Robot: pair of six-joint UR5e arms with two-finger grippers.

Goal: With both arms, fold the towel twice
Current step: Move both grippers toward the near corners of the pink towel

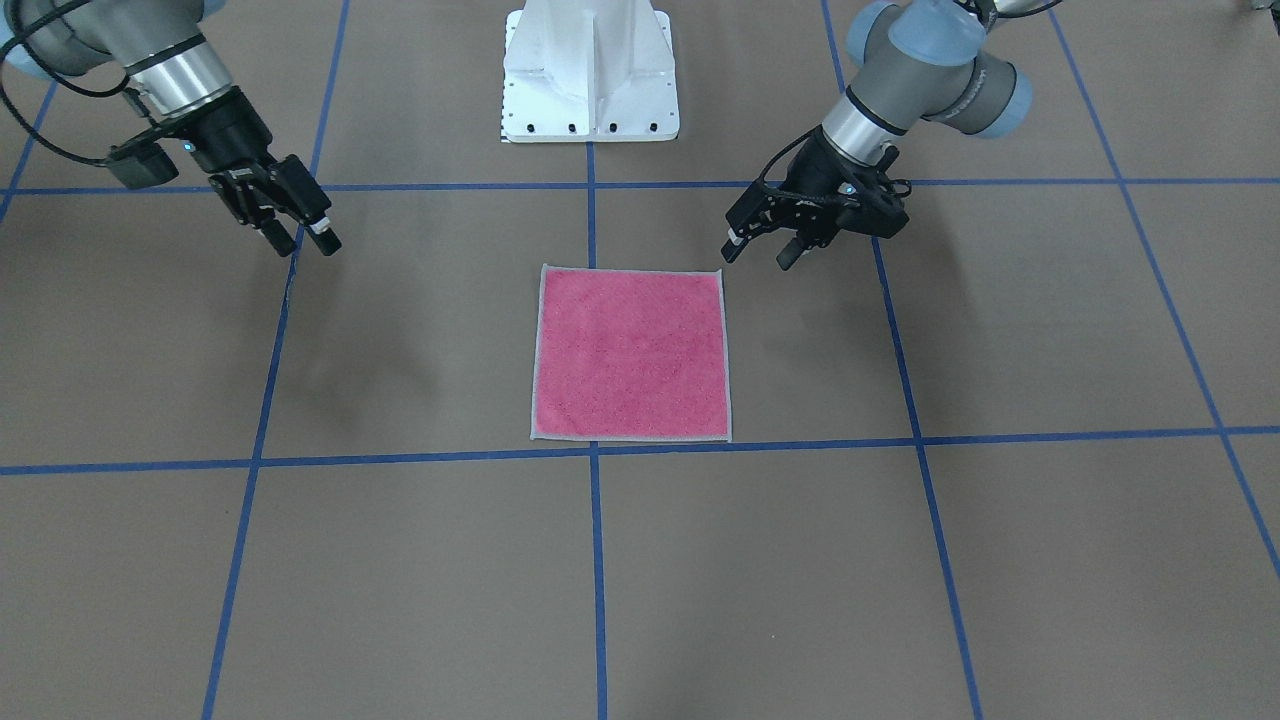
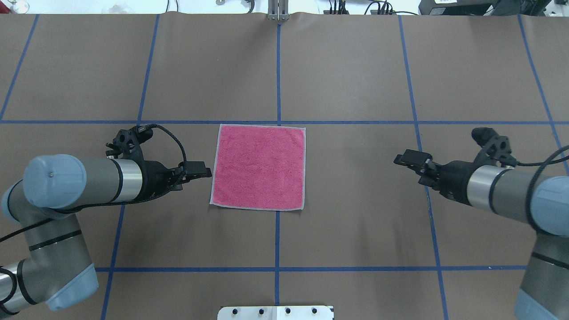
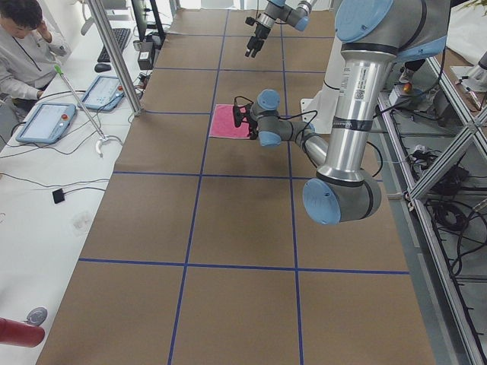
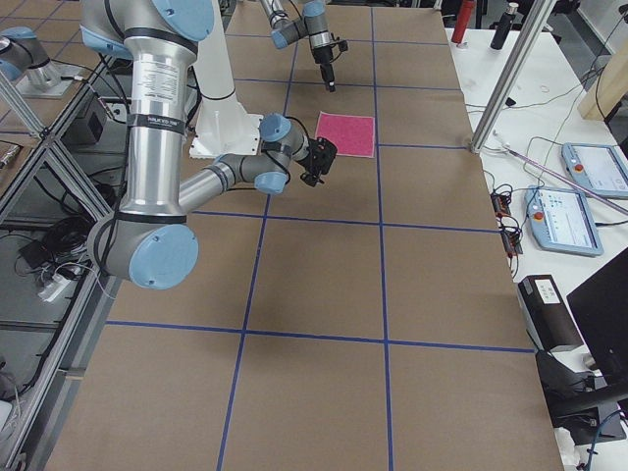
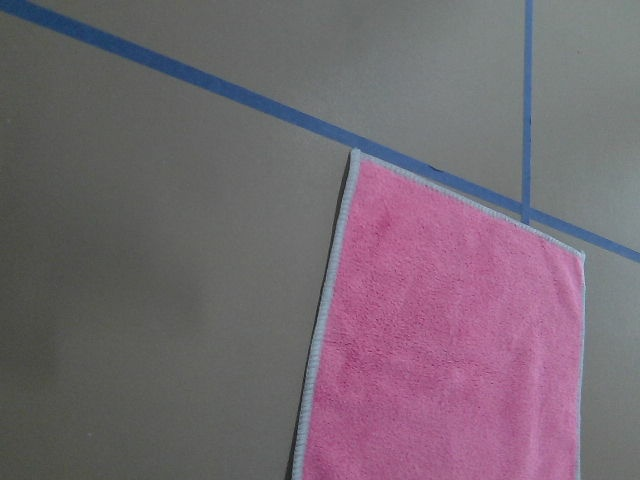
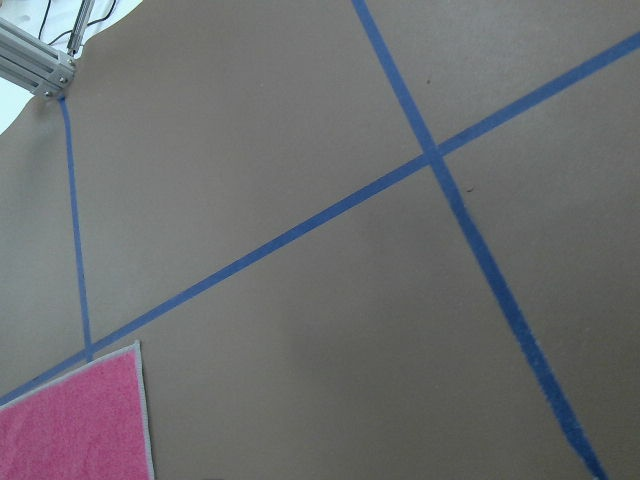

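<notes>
Towel (image 1: 631, 355) is lying flat pink-side up, left gripper (image 1: 760, 252) hovering just beside its edge, right gripper (image 1: 300, 240) hanging well apart, both sets of jaws spread, empty

A brown paper-covered table (image 2: 355, 213) marked with blue tape lines (image 2: 278, 80) carries one flat, square pink terry towel (image 2: 259, 166), grey-edged.

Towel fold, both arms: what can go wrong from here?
1. The left end effector sits open right beside the towel, while the right end effector, also open, is well off to the other side. A one-sided pinch would likely drag and skew the cloth.
2. The towel lies flat on the table, so the fingers may miss the thin hem or scrape the brown cover.
</notes>
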